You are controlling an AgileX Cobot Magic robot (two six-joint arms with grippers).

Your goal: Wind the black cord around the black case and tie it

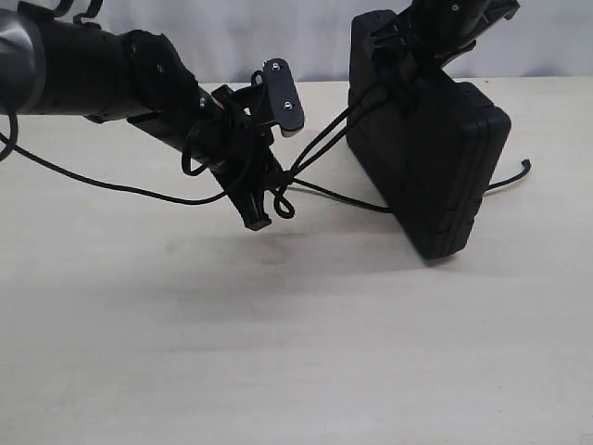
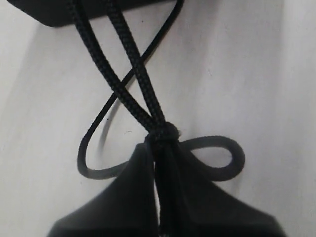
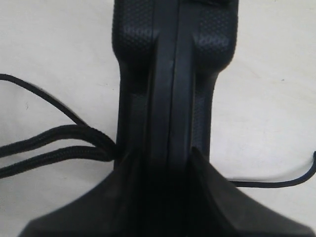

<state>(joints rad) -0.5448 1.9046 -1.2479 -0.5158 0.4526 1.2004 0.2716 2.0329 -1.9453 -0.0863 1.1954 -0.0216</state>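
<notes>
Black cord looks limp, grippy; left gripper jaws pinch its knot, a sound hold. Right gripper jaws clamp the stiff black case.

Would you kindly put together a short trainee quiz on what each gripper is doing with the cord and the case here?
1. True or false: the left gripper is shut on the black cord.
2. What does the right gripper hold? A) the black case B) the cord's loose tip C) nothing
3. Fill in: the left gripper pinches the cord right at its small ____.

Key: 1 true; 2 A; 3 knot.
</notes>
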